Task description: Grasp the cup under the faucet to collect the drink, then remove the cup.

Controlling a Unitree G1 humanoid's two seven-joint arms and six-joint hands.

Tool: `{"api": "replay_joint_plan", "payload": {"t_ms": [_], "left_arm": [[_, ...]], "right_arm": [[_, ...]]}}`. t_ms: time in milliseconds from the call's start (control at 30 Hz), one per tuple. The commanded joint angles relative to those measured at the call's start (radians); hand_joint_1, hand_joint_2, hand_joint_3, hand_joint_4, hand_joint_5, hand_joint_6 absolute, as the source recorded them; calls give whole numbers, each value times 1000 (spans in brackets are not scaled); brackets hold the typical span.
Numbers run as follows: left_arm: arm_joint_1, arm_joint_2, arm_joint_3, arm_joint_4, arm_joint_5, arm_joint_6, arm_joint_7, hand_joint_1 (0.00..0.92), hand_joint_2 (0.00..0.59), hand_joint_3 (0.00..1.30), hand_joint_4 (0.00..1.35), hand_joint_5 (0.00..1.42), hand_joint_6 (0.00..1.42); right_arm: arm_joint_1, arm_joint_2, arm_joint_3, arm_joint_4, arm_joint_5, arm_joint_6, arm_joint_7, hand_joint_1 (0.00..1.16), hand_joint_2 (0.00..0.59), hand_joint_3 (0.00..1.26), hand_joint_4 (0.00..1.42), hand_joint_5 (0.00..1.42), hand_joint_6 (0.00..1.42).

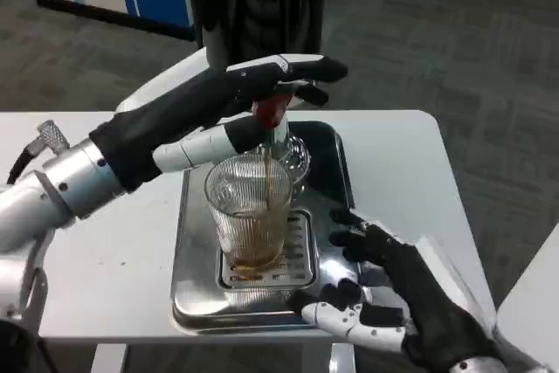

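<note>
Nearest the camera, the right hand [384, 290] is at the front right corner of the shiny steel drip tray [188, 242], its white-and-black fingers [342, 314] spread and curled loosely, holding nothing; the fingertips are at or over the tray's rim, though the angle makes it hard to say whether they truly touch it. From this hand the task's thing lies up and to the left: the clear ribbed glass cup [250, 216] stands upright on the slotted grate [297, 251] in the middle of the tray, its long axis vertical, with a shallow layer of amber drink [253, 257] at its bottom and a thin stream falling into it. The right hand is near the cup but apart from it, and is the nearer of the two to the cup's body, so the reach to remove it would probably be a short move leftward and a closing around the ribbed wall. Farther back and above the cup, the left hand [262, 98] in its dark sleeve is open on top of the red tap handle [269, 111] of the faucet [281, 141], fingers stretched over it as if pressing it down. Behind that stands the dark dispenser body [258, 6], with the white table [393, 163] running beneath everything.
</note>
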Motion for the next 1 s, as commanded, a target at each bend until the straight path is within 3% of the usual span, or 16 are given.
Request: {"api": "replay_joint_plan", "payload": {"t_ms": [33, 300, 533, 1000], "left_arm": [[21, 14, -25, 12, 33, -8, -8, 0, 47, 224, 147, 219, 95], [21, 23, -31, 17, 29, -10, 4, 0, 47, 224, 147, 219, 95], [20, 27, -35, 23, 33, -14, 8, 0, 47, 224, 147, 219, 95], [2, 28, -45, 71, 48, -34, 25, 0, 47, 224, 147, 219, 95]], "right_arm": [[-35, 7, 13, 58, 36, -42, -59, 843, 177, 181, 243, 247, 327], [-82, 10, 26, 125, 77, -88, -132, 865, 165, 194, 267, 282, 337], [-84, 11, 27, 171, 114, -172, -203, 889, 158, 203, 290, 312, 360], [-192, 56, 12, 511, 223, -396, -353, 899, 150, 204, 262, 303, 349]]}}
